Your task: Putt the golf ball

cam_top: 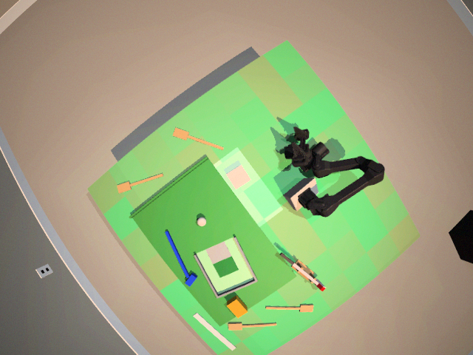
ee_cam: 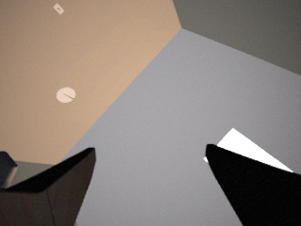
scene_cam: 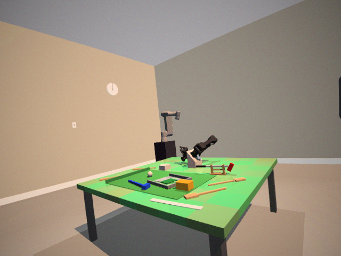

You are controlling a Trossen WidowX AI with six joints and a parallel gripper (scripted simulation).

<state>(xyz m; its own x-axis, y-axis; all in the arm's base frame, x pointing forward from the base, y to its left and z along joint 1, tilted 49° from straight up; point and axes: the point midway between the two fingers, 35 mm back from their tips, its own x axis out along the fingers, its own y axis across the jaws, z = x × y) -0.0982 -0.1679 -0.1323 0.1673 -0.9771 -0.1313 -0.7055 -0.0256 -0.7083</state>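
Note:
The red putter (cam_top: 305, 271) (scene_cam: 218, 166) rests across a small wooden stand (scene_cam: 218, 174), its dark grip toward the arm's side and its red head at the outer end. A white golf ball (cam_top: 201, 221) (scene_cam: 149, 174) sits on the dark green mat (cam_top: 164, 202) (scene_cam: 121, 182). Beyond it, grey walls (cam_top: 236, 288) surround the ramp (cam_top: 218, 252) and green patch (cam_top: 225, 266) (scene_cam: 168, 181) on three sides, open toward the ball. My gripper (cam_top: 297, 140) (scene_cam: 183, 149) (ee_cam: 151, 152) is open and empty beside the arm's base, far from the putter, pointing upward; the wrist view shows wall and ceiling.
A blue putter (cam_top: 177, 254) (scene_cam: 137, 184) lies on the mat. An orange block (cam_top: 236, 306) (scene_cam: 184, 184) stands behind the walled green. A pale block (cam_top: 238, 177) (scene_cam: 164, 167) stands between mat and arm. Several wooden paddles and a white strip (cam_top: 213, 330) (scene_cam: 176, 204) lie around the mat.

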